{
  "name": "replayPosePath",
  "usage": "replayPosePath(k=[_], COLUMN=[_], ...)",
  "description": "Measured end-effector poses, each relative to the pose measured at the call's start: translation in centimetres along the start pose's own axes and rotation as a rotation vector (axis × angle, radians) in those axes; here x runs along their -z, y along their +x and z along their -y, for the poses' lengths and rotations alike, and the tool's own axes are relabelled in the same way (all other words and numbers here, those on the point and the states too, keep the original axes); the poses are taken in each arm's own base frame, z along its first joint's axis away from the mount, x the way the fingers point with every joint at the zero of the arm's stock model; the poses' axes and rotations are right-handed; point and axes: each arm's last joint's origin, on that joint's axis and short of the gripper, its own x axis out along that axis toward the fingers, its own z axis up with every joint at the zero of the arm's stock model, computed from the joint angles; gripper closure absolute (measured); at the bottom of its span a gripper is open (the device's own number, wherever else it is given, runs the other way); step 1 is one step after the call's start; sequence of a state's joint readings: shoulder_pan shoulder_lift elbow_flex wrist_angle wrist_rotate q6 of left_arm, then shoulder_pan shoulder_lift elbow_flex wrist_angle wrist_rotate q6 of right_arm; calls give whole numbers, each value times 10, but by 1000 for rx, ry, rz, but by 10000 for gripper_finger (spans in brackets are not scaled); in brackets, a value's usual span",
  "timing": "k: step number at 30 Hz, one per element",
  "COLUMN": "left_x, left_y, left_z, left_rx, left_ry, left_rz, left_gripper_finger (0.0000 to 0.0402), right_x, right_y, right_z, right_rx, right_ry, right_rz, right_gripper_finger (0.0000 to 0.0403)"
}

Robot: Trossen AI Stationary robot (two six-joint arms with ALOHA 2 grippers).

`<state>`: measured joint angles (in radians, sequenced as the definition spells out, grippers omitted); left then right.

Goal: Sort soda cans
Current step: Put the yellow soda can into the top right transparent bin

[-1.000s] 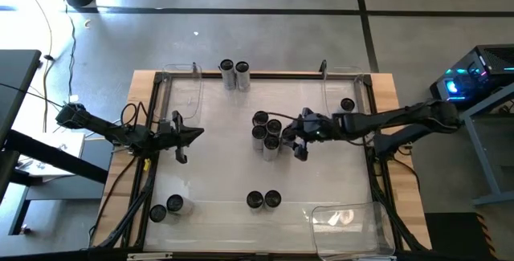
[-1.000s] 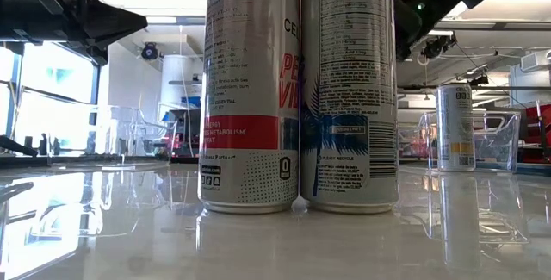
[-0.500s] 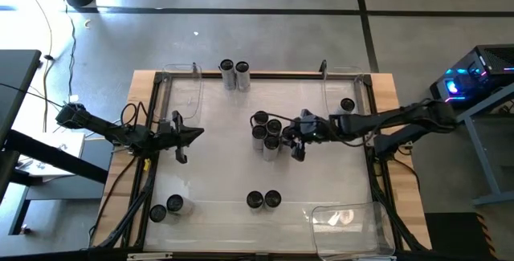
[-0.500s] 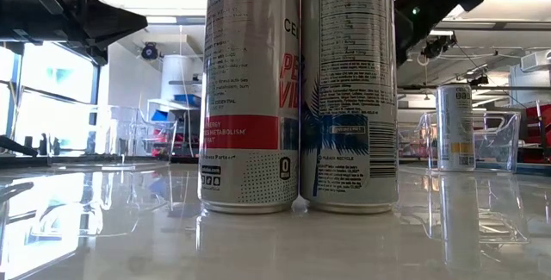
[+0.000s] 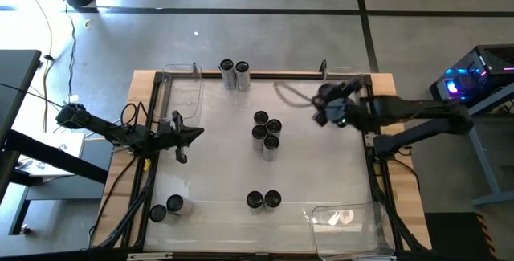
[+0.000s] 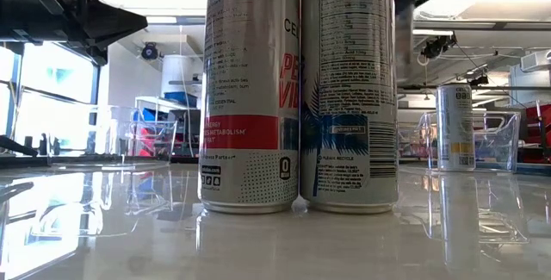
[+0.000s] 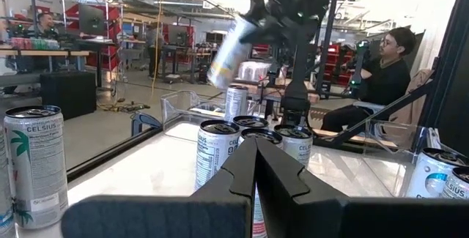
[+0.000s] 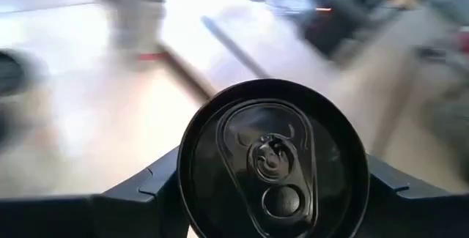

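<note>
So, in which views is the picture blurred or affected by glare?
Right wrist view: background smeared, only the held can sharp. High view: right gripper and its can streaked. Left wrist view: lifted can blurred. Low view: bright window glare on the table.

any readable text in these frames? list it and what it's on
"CELSIUS": can nearest the left wrist camera.
"CELSIUS": can in the centre cluster, left wrist view.
"CELS": can cut by the picture's edge.
"CE", "PE", "VI", "0", "METABOLISM": red-banded can, low view; letters cut off by its neighbour.
Fine print on the blue-banded can: too small to read.
Far can label: too small.
</note>
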<state>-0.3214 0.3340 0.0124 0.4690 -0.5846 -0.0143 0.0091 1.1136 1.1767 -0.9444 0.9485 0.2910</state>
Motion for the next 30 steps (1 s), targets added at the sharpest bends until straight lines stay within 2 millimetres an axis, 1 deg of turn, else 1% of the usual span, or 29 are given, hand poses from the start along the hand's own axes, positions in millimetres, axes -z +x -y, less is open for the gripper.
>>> replayPosePath(k=[2,6,10,12,15,20,30], left_x=[0,0,0,0,0,0,0], left_y=[0,0,0,0,0,0,0], left_z=[0,0,0,0,0,0,0], left_rx=[0,0,0,0,0,1,1], left_ry=[0,0,8,8,9,12,19], left_rz=[0,0,0,0,0,0,0], left_gripper_finger=[401,401,401,401,401,401,401], right_x=[1,9,18,24,35,63,110], right_y=[5,23,37,42,45,42,30], right_z=[13,32,57,67,78,83,78], right_rx=[69,149,266,283,259,242,193], right_ry=[-3,15,96,149,224,319,523], right_rz=[-33,-122,-186,-226,-299,-403,-439], right_gripper_finger=[165,165,165,165,165,165,165])
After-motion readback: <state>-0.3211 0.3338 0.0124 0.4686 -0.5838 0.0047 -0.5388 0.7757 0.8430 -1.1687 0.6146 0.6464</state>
